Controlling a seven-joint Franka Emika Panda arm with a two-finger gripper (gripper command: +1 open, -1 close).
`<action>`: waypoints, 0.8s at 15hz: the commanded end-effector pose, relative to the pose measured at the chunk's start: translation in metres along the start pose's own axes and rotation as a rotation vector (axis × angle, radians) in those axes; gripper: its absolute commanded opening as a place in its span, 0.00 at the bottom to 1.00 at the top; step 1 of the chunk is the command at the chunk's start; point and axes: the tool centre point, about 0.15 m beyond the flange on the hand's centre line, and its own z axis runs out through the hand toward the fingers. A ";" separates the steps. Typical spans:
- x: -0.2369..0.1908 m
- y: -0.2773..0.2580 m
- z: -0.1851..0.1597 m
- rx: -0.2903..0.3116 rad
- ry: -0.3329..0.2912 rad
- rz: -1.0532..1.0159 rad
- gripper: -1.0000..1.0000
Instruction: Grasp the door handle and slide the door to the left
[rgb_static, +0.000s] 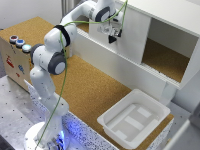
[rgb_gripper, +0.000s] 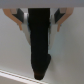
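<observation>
While the gripper sits at the door with its fingers clenched around the dark door handle, the grasp looks made. Door covers the cabinet's front half toward the exterior view's left; whether sliding remains cannot be judged.

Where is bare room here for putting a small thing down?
The cork top is bare between the button box and the white tray, and inside the cabinet's open half. Crowded: at the door, where the gripper is, and by the button box.
</observation>
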 end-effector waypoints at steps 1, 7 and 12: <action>0.028 -0.044 0.030 0.027 0.072 -0.135 0.00; 0.034 -0.078 0.025 0.066 0.089 -0.240 0.00; 0.033 -0.102 0.022 0.082 0.091 -0.319 0.00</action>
